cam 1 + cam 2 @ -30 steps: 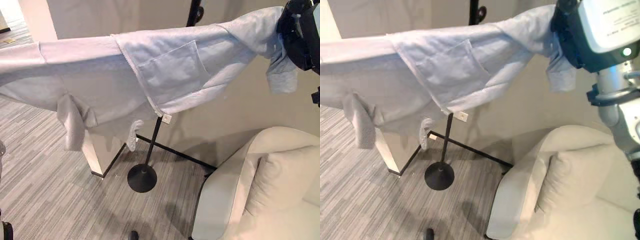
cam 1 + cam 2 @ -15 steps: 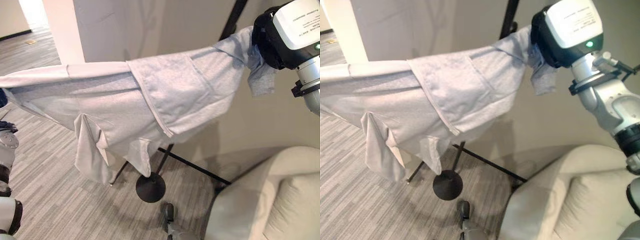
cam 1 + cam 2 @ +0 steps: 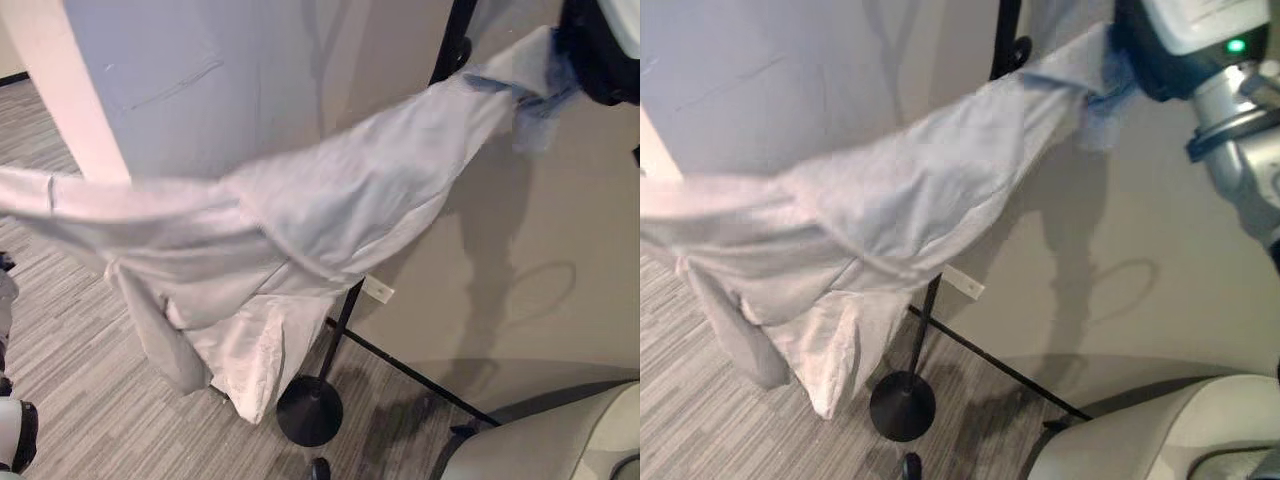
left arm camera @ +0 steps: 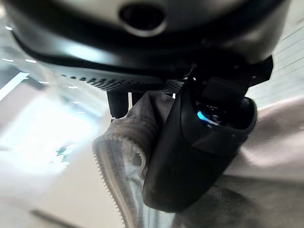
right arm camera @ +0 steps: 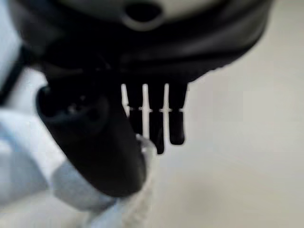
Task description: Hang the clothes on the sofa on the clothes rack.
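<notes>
A pale blue-grey shirt (image 3: 330,200) hangs stretched in the air from the far left up to the upper right. Its middle sags and a sleeve and hem dangle low. My right hand (image 3: 1150,60) holds the shirt's upper end beside the black pole of the clothes rack (image 3: 452,45). In the right wrist view its thumb (image 5: 95,142) pinches the cloth (image 5: 28,180). My left hand (image 4: 199,142) is curled round a ribbed edge of the shirt (image 4: 121,147). The rack's round base (image 3: 310,410) stands on the floor under the shirt.
A cream sofa (image 3: 560,440) shows at the lower right corner. A beige wall stands right behind the rack, and a white column (image 3: 90,90) rises at the left. Grey striped carpet (image 3: 70,350) covers the floor at the lower left.
The camera has swung upward, so the sofa has slid to the picture's corner. My right hand has carried the shirt's end sideways, close to the rack's pole, and the shirt sags more.
</notes>
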